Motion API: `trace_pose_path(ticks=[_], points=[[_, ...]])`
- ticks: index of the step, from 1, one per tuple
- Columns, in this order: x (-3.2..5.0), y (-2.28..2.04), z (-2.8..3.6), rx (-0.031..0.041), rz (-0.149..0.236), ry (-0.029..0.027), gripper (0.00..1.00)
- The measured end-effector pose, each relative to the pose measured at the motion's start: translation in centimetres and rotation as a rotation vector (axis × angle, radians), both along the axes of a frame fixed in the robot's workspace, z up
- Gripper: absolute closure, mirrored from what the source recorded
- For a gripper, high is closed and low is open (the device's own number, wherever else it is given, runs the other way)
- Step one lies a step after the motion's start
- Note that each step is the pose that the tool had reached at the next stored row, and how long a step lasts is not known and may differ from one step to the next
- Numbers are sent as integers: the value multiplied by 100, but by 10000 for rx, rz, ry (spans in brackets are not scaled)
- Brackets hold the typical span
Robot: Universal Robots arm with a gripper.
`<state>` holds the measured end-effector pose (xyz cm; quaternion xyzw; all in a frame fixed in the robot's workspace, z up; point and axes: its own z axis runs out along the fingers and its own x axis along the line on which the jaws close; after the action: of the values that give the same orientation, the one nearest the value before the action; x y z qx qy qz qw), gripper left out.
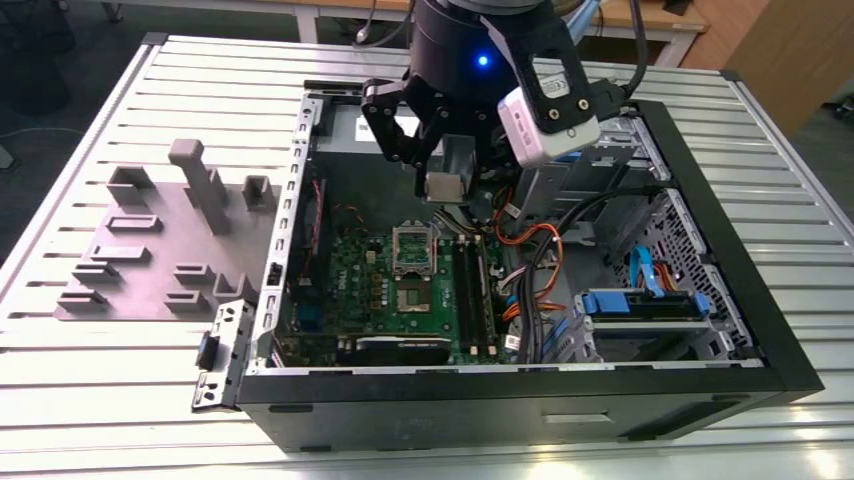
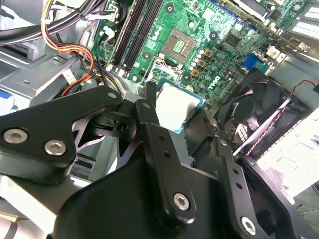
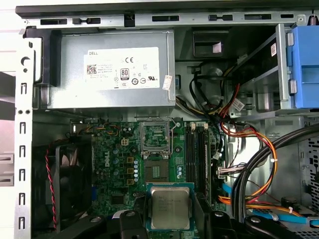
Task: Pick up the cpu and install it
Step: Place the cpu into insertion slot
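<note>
One gripper (image 1: 446, 182), upper centre of the exterior view, grips the cpu (image 3: 170, 208) by two opposite edges. The chip is held flat above the green motherboard (image 3: 114, 164), clear of the socket (image 3: 158, 171), inside the open computer case (image 1: 747, 330).
</note>
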<state>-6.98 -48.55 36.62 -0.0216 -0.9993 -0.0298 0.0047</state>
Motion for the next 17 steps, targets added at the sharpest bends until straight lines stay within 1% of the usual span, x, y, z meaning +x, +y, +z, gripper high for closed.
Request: trace_pose_path(ticks=[6, 17], points=[[0, -10, -5, -1, 0, 0, 53], [0, -11, -27, -1, 1, 0, 53]])
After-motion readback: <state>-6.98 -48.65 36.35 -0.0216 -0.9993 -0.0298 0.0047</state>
